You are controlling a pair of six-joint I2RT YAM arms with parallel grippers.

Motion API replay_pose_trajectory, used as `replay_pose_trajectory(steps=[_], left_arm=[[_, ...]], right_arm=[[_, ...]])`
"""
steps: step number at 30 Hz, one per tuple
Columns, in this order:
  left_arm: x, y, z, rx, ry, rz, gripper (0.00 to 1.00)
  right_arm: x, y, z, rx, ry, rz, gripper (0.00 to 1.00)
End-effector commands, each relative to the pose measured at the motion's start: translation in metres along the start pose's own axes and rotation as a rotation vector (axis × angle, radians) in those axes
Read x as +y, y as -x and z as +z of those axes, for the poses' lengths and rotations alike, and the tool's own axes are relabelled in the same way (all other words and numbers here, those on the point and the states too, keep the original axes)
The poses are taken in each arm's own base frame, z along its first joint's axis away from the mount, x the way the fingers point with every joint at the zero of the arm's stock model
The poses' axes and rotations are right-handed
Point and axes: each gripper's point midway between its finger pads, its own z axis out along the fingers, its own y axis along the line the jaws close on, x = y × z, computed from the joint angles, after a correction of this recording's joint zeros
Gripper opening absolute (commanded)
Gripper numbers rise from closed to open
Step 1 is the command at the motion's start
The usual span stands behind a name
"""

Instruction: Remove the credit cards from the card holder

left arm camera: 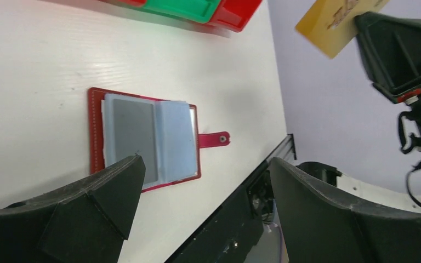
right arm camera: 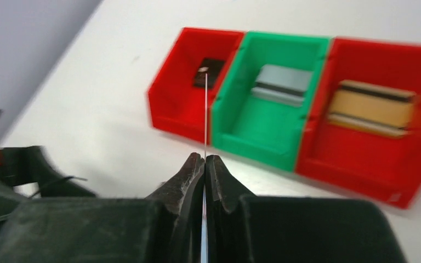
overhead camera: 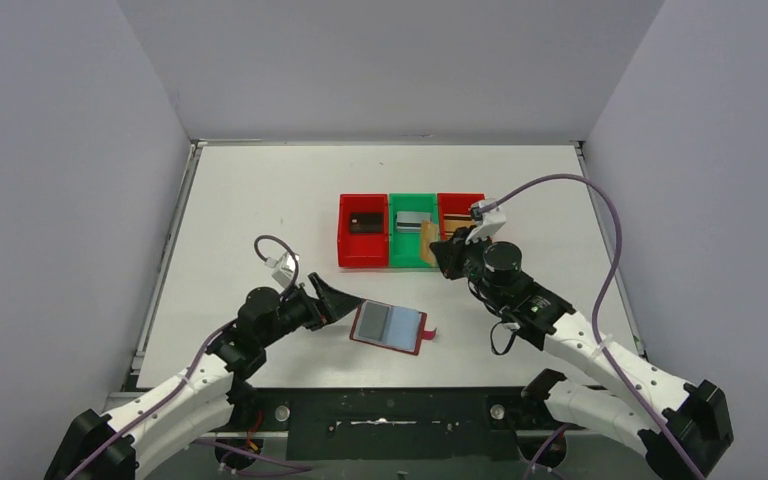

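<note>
You held a gold-tan card (left arm camera: 329, 24) in shut right jaws, likely for binning, left jaws gaping at nine o'clock of the card holder (overhead camera: 390, 327).

Overhead view down onto the whole table (overhead camera: 260, 200); both wrist views low, close, sharing the bins (right arm camera: 252, 148).

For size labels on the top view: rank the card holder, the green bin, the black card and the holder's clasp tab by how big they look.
1. Card holder and green bin: they look about equal, so they are not ranked apart.
2. Black card.
3. Clasp tab.
</note>
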Motion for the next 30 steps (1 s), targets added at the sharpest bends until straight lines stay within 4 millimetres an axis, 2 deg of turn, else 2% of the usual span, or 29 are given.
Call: replay_pose_trajectory(steps=[1,6,11,14,17,20,23,27,30], left_arm=[[0.01,0.014,-0.004,-0.016,0.14,0.101,0.86],[0.014,0.024,-0.011,-0.017,0.233,0.166,0.87],[0.013,0.035,-0.018,-0.029,0.292,0.218,0.87],[0.012,0.04,-0.021,-0.027,0.325,0.241,0.88],[0.007,0.046,-0.022,-0.023,0.34,0.275,0.88],[0.002,0.053,-0.024,-0.016,0.366,0.319,0.89],[0.004,0.058,-0.027,-0.006,0.413,0.36,0.9],[0.01,0.063,-0.032,-0.005,0.462,0.398,0.91],[-0.005,0.063,-0.033,-0.007,0.409,0.388,0.92]], right_arm=[[-0.061,0.032,-0.015,-0.01,-0.284,-0.493,0.0],[-0.07,0.036,-0.01,0.087,-0.289,-0.832,0.0],[-0.088,0.047,-0.001,0.193,-0.383,-1.055,0.0],[-0.096,0.045,0.004,0.265,-0.372,-1.185,0.0],[-0.102,0.039,0.012,0.298,-0.294,-1.272,0.0],[-0.116,0.042,0.017,0.313,-0.253,-1.325,0.0],[-0.127,0.04,0.023,0.35,-0.161,-1.4,0.0],[-0.13,0.033,0.03,0.385,-0.048,-1.448,0.0],[-0.129,0.032,0.041,0.377,-0.007,-1.474,0.0]])
